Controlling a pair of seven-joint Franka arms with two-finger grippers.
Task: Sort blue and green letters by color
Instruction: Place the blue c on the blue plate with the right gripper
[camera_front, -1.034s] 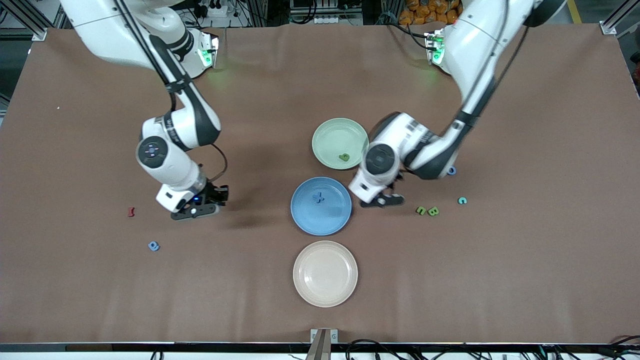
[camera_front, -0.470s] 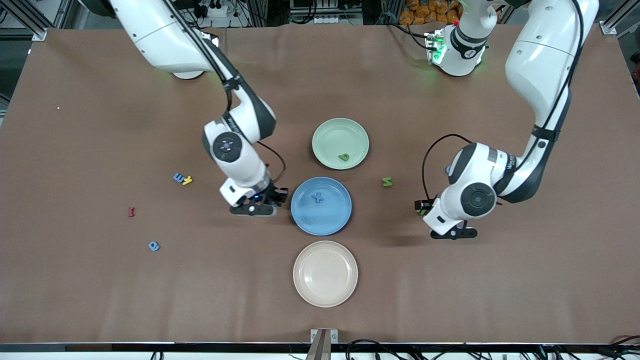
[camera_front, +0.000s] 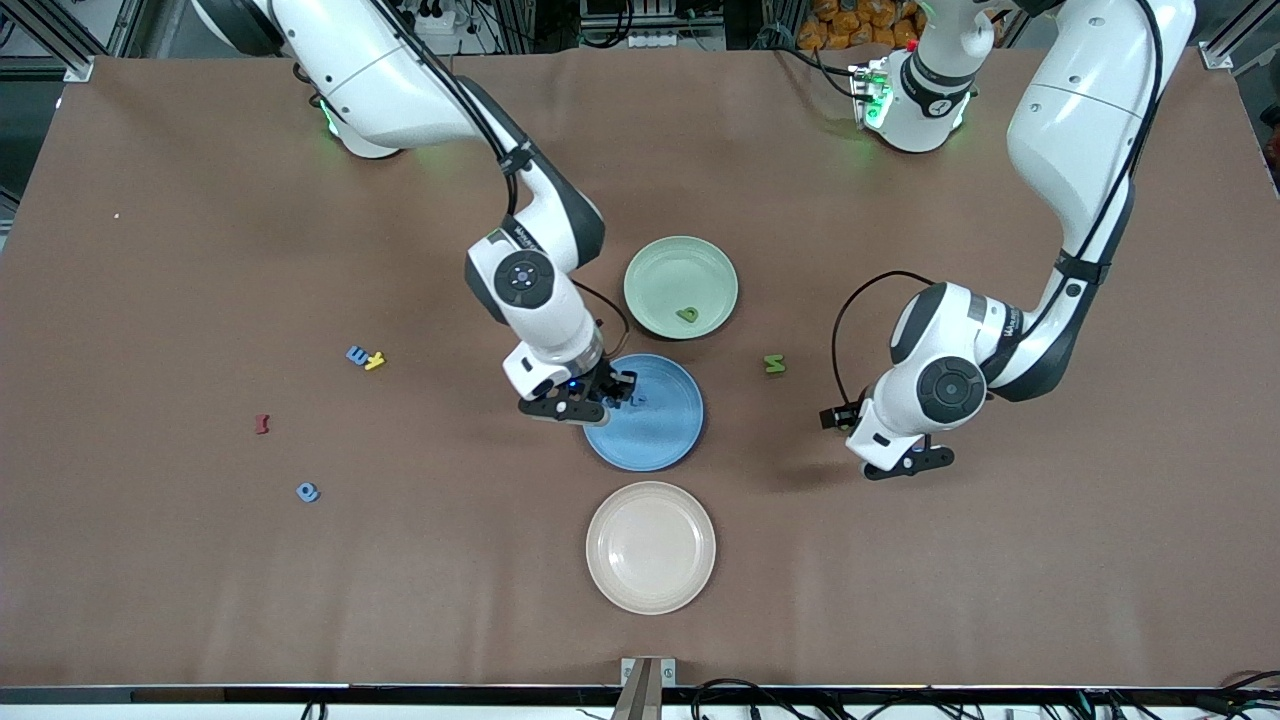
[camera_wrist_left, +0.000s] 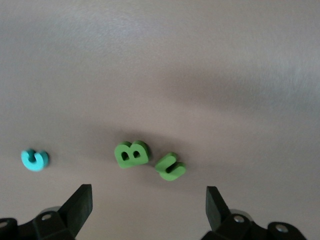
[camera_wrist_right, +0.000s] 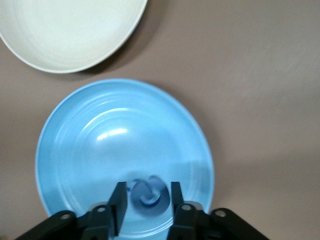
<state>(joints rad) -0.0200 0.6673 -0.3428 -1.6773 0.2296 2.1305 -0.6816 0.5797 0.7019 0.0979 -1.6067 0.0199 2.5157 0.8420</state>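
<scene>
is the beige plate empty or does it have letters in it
Empty. The beige plate shows only bare surface in the front view, and the part of it seen in the right wrist view is bare too.

Letter (camera_front: 687, 315) in plate (camera_front: 660, 265), nearer plate (camera_front: 650, 590) bare

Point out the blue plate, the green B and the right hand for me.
blue plate (camera_wrist_right: 90, 150): right wrist view, bare inner floor.
green B (camera_wrist_left: 132, 153): left wrist view, letter's face.
right hand (camera_wrist_right: 146, 200): right wrist view, between fingertips, above the blue plate.

Green B (camera_wrist_left: 132, 154), green letter (camera_wrist_left: 171, 167), teal letter (camera_wrist_left: 34, 159) on table (camera_wrist_left: 200, 60)
</scene>
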